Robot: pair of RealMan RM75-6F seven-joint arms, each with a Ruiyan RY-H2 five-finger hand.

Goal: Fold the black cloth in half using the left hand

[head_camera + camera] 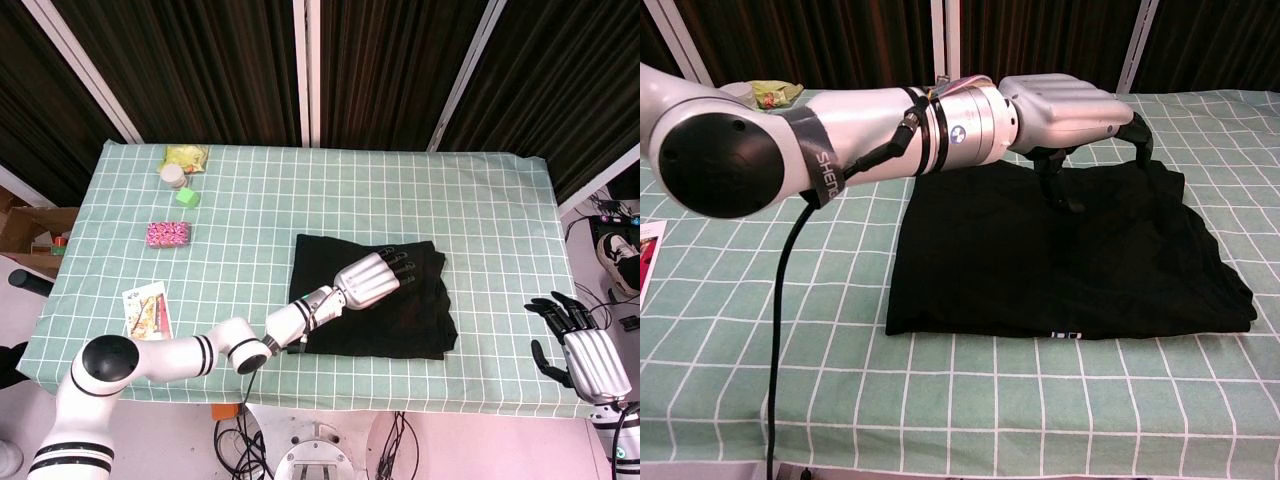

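Observation:
The black cloth (pixel 400 322) lies flat on the green checked table (pixel 480 200), front of centre, roughly square with doubled edges; the chest view shows the cloth (pixel 1060 270) spread across the middle. My left hand (pixel 372 280) reaches over it from the front left, fingers apart and bent downwards. In the chest view the left hand (pixel 1065 105) hangs just above the cloth, its thumb tip hanging above the fabric and its fingertips (pixel 1140 140) dipping to the far edge. No fabric is lifted. My right hand (pixel 585 350) stays off the table's right front corner, fingers spread, holding nothing.
Along the table's left side stand a yellow-green packet (pixel 186 156), a white jar (pixel 173 175), a green block (pixel 187 197), a pink patterned box (pixel 168 234) and a printed card (pixel 147 310). A cardboard box (pixel 30 235) sits beyond the left edge.

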